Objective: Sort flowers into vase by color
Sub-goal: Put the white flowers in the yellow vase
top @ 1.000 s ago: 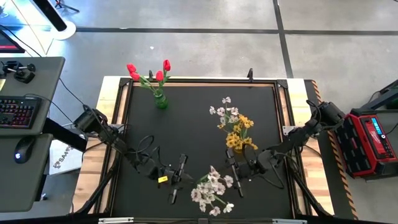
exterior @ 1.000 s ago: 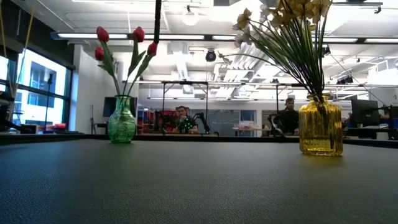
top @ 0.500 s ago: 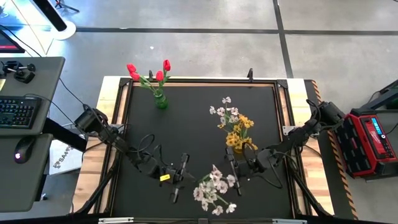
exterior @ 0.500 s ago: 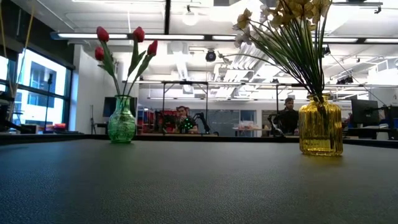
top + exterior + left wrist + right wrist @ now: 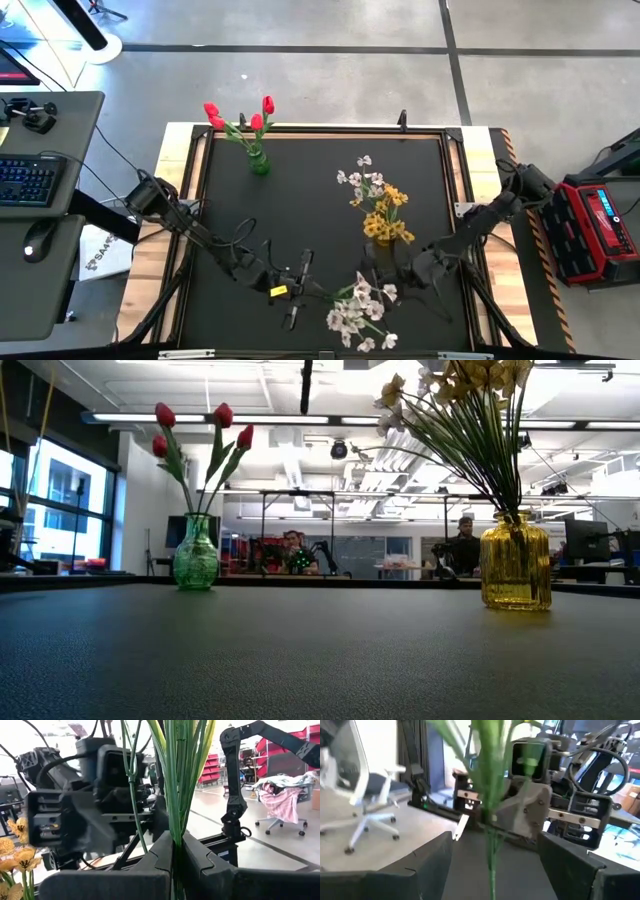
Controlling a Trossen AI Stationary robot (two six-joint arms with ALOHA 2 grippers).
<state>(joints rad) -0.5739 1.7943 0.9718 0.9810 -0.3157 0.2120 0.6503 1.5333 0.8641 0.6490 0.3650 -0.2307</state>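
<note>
1. Black desk carries a green vase at its far left holding red tulips.
2. Right of the green vase, toward the desk's middle, stands a yellow vase with yellow and white blossoms.
3. Nearer the front edge than the yellow vase, the left gripper has its jaws closed tight on the green stems of a white bunch.
4. The bunch's blossoms lie in front of the yellow vase, close to the desk's front edge.
5. The right gripper sits just in front of the yellow vase, its jaws wide apart with the bunch's stems between them, not touching either finger in the right wrist view.
</note>
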